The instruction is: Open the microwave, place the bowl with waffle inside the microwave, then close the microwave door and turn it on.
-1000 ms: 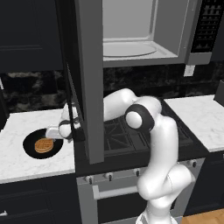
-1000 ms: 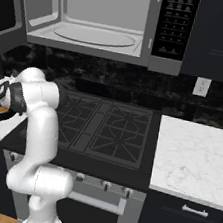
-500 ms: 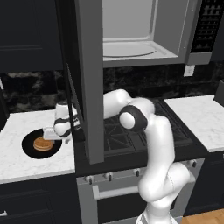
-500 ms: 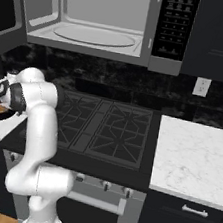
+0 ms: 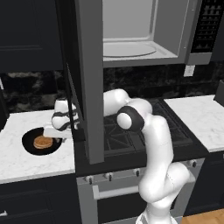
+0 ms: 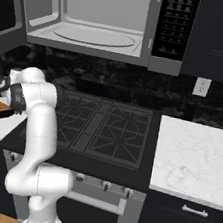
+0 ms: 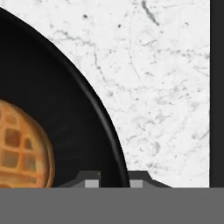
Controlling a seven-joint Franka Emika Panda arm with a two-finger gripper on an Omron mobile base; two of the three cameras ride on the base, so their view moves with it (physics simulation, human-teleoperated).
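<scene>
The fingers (image 7: 113, 179) are being held closed on the right rim of the bowl (image 7: 65, 113), one tip inside the rim and one outside; the bowl (image 5: 40, 142) is being carried by the white marble counter (image 5: 26, 162) left of the stove (image 6: 105, 130); the waffle (image 5: 43, 141) is lying inside it; the microwave door (image 5: 89, 78) is hanging wide open, and the microwave (image 6: 104, 19) is being left above the stove with its pale interior exposed.

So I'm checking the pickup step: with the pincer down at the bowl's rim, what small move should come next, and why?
Probably a straight lift. In the hand view the pincer has a fingertip on each side of the bowl rim, close together, so the grip looks made. The bowl rests on the white counter with the waffle inside, and the microwave stands open above.
</scene>
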